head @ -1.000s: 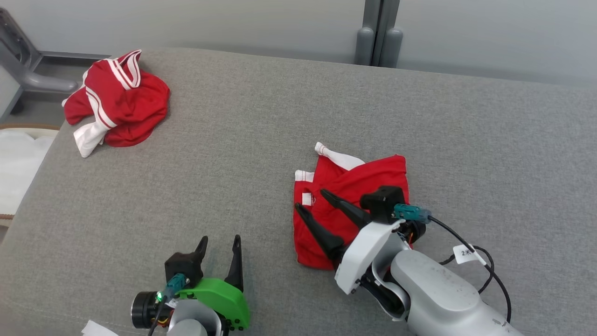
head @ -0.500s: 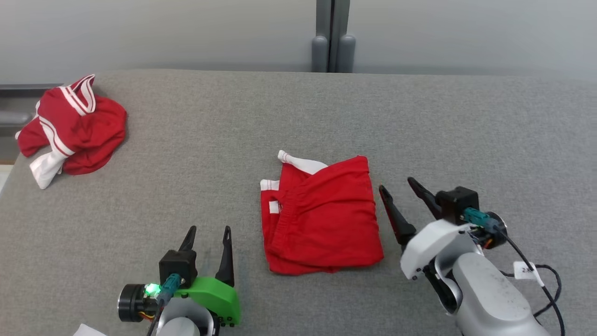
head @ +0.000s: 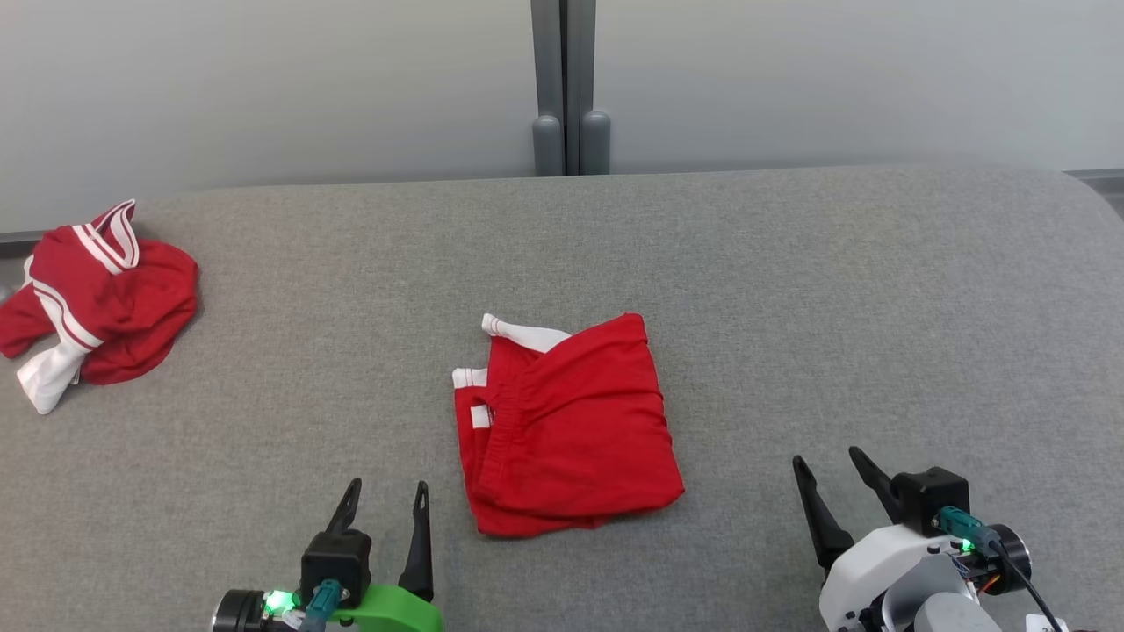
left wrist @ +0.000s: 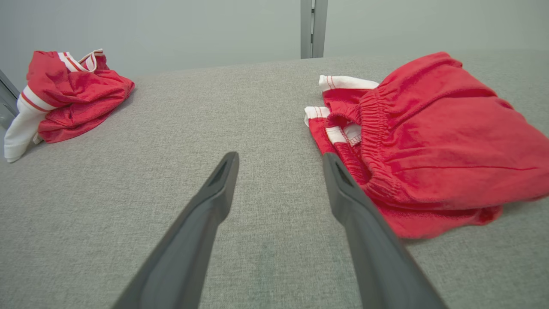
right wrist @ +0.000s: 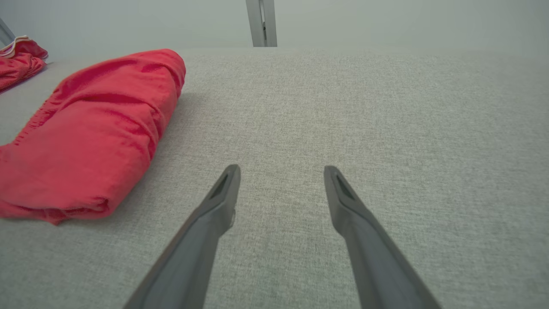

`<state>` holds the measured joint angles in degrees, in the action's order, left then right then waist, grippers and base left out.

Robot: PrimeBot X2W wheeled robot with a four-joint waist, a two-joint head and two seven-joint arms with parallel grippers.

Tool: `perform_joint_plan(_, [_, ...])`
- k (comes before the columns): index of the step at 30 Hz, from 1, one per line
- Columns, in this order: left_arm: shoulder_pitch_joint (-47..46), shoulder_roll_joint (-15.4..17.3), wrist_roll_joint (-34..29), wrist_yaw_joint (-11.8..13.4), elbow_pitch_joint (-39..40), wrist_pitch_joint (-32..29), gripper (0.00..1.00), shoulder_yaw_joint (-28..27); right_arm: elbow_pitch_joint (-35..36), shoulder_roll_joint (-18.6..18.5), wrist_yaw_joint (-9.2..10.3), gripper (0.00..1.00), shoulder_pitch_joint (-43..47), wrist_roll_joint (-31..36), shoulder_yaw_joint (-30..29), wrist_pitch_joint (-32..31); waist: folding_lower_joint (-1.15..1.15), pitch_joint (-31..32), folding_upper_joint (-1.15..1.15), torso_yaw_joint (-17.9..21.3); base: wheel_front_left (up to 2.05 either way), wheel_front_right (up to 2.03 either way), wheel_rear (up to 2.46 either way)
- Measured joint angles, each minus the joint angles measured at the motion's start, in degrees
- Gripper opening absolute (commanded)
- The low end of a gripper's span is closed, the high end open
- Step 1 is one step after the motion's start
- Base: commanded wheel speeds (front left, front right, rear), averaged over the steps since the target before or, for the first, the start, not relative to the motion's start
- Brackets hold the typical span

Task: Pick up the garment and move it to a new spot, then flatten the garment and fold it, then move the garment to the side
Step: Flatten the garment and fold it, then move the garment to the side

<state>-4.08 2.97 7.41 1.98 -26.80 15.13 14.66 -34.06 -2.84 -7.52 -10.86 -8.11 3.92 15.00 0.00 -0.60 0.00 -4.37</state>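
Observation:
The garment [head: 97, 298], a red jersey with a white sleeve and red-white stripe trim, lies crumpled at the far left of the grey surface; its letters and number are hidden in the folds. It also shows in the left wrist view [left wrist: 68, 90] and at the right wrist view's left edge [right wrist: 19, 60]. My left gripper [head: 387, 484] [left wrist: 279, 156] is open and empty near the front edge, well to the right of the garment. My right gripper [head: 825, 456] [right wrist: 281, 168] is open over bare fabric at the lower right.
A folded red cloth [head: 566, 426] [left wrist: 429, 141] [right wrist: 94, 128] with an elastic waistband and white trim lies in the middle, between the two grippers. The grey upholstered surface [head: 790, 290] ends at a pale wall with a grey post [head: 566, 88] behind.
My right gripper has drawn back from over the folded red cloth to the lower right, staying open. The head camera has shifted, so the whole scene slid left and down.

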Motion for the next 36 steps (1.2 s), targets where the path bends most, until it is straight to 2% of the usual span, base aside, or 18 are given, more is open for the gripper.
perform_joint_plan(5, [0.9,0.0,-0.4,-0.5,0.5,0.0,1.00,-0.3,0.3,0.0,0.00,1.00,0.8,-0.7,0.4,0.0,0.00,0.4,0.00,0.0,0.00,0.00,0.00])
perform_joint_plan(10, [0.9,0.0,0.0,-1.0,0.6,0.0,1.00,0.0,-0.4,0.0,0.00,1.00,-0.3,-3.7,4.4,0.0,0.00,-0.1,0.00,-0.6,0.00,0.00,0.00])
perform_joint_plan(19, [-3.0,-0.1,2.9,-0.9,1.0,0.0,1.00,4.3,-4.6,0.1,0.00,1.00,-14.5,-10.8,13.5,0.0,0.00,-5.1,0.00,-2.7,0.00,0.00,0.00])
perform_joint_plan(26, [-4.8,-0.1,4.0,-0.2,1.1,0.0,1.00,6.3,-12.1,0.1,0.00,1.00,-19.2,-15.2,18.0,0.1,0.00,-7.9,0.00,-6.3,0.00,0.00,0.00])
perform_joint_plan(27, [-4.9,-0.1,4.1,0.0,1.2,0.0,1.00,6.5,-13.1,0.1,0.00,0.48,-19.2,-15.7,18.9,0.1,0.00,-8.2,0.00,-6.8,0.00,0.00,0.00])
perform_joint_plan(28, [-4.9,-0.1,4.2,0.1,1.2,0.0,1.00,6.5,-13.7,0.1,0.00,0.32,-19.2,-16.3,19.3,0.1,0.00,-8.5,0.00,-7.1,0.00,0.00,0.00])
perform_joint_plan(29, [-4.9,-0.1,4.3,0.2,1.3,0.0,1.00,6.6,-14.3,0.1,0.00,0.00,-19.2,-17.2,19.7,0.1,0.00,-8.9,0.00,-7.4,0.00,0.00,0.00])
perform_joint_plan(36, [-5.7,-0.1,3.1,0.0,1.4,0.0,1.00,5.7,-14.7,0.1,-0.01,0.00,-20.4,-17.0,16.6,0.1,0.00,-10.1,0.00,-6.5,0.00,0.00,0.00])
